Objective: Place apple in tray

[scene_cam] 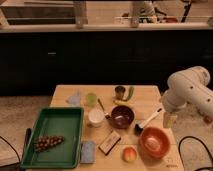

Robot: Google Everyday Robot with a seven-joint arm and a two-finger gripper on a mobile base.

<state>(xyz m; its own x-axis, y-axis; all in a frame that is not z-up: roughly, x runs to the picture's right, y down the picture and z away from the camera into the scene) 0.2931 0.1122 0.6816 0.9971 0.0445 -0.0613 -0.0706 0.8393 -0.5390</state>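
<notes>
The apple point(130, 154) is small, red-orange with a yellow patch, and lies on the wooden table point(145, 92) near its front edge, left of the orange bowl point(154, 142). The green tray point(52, 136) sits at the table's front left with a bunch of grapes point(47, 142) in it. My gripper point(169, 119) hangs from the white arm point(187, 90) at the table's right edge, above and right of the apple, apart from it.
A dark maroon bowl point(121, 116), white cup point(95, 117), green cup point(90, 99), metal can point(119, 92), brush point(148, 121), blue-grey sponge point(88, 151) and a light tan flat box point(109, 142) crowd the table's middle. A dark counter runs behind.
</notes>
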